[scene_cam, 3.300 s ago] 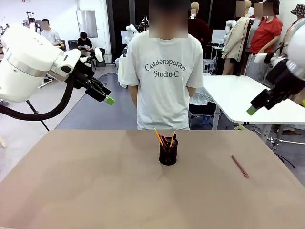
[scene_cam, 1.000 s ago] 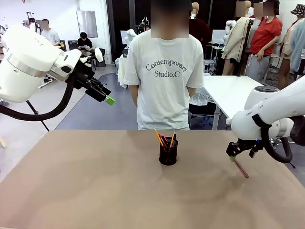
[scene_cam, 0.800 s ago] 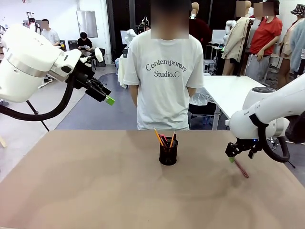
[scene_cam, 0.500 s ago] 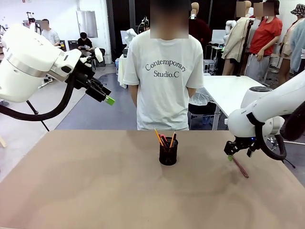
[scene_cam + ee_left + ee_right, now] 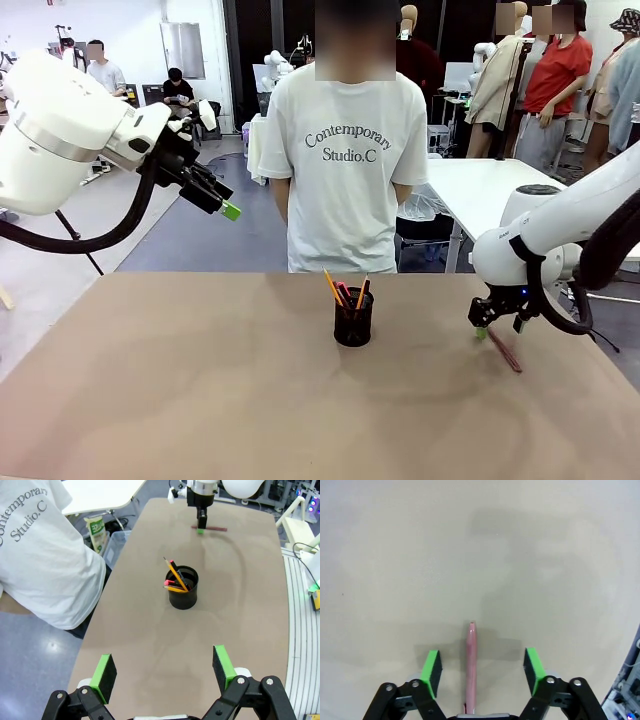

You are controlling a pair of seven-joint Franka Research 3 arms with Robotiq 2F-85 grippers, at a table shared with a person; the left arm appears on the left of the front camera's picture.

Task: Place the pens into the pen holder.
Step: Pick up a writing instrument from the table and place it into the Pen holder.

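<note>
Left gripper (image 5: pixel 226 209) up high at far left, above the table (image 5: pixel 150 380) edge; jaws wide apart, nothing btwn them. Mid-table: black mesh pen holder (image 5: pixel 353 325) upright w/ several pens (image 5: pixel 345 292) leaning inside, incl. orange pencils; person (image 5: pixel 345 150) stands just behind. Right side: right gripper (image 5: pixel 483 328) down at the tabletop, jaws apart & straddling the far end of a reddish pen (image 5: pixel 471 665) lying flat, gap on both sides, pads not touching it
</note>
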